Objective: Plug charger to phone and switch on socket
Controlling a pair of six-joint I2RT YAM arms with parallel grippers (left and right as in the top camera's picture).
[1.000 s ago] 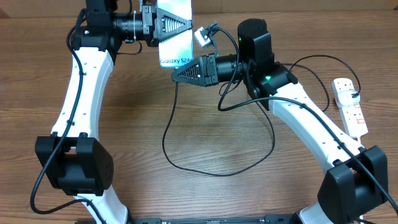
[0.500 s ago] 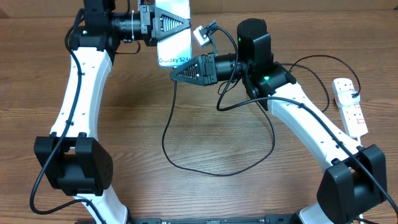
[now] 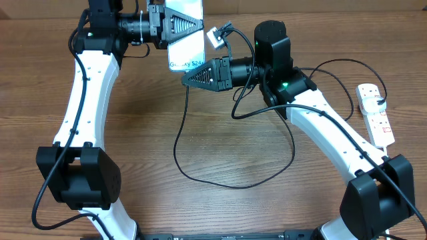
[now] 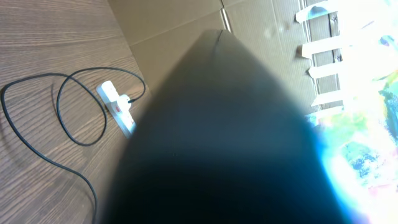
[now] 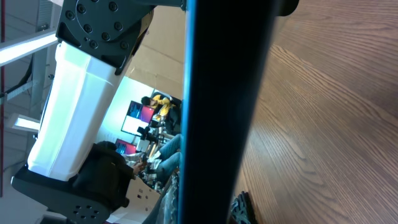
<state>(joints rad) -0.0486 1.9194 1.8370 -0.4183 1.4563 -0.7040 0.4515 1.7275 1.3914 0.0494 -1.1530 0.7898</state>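
Phone (image 3: pixel 187 41): raised clear of the tabletop (image 3: pixel 147 200) at the far edge, screen up toward the overhead camera, lower end with its lettering pointing at the right arm. It is clamped in the closed left hand (image 3: pixel 197 24). Against a second ago it has hardly moved. Charger cable (image 3: pixel 200 179): black, its tip end pinched in the closed right hand (image 3: pixel 185 75) at the phone's lower end. From there it drops in a wide loose loop across the tabletop and runs off toward the right. The right hand has crept slightly up and left beside the phone, so the two remain near each other. No frame shows the tip clearly, and both wrist views are filled by a dark blurred shape and settle nothing. Judged state: plug already in the phone, right hand about to let go. Power strip (image 3: pixel 375 113): white, lying at the right edge well apart from both hands. The cable leads to it, and its switch is likely not yet attended to.
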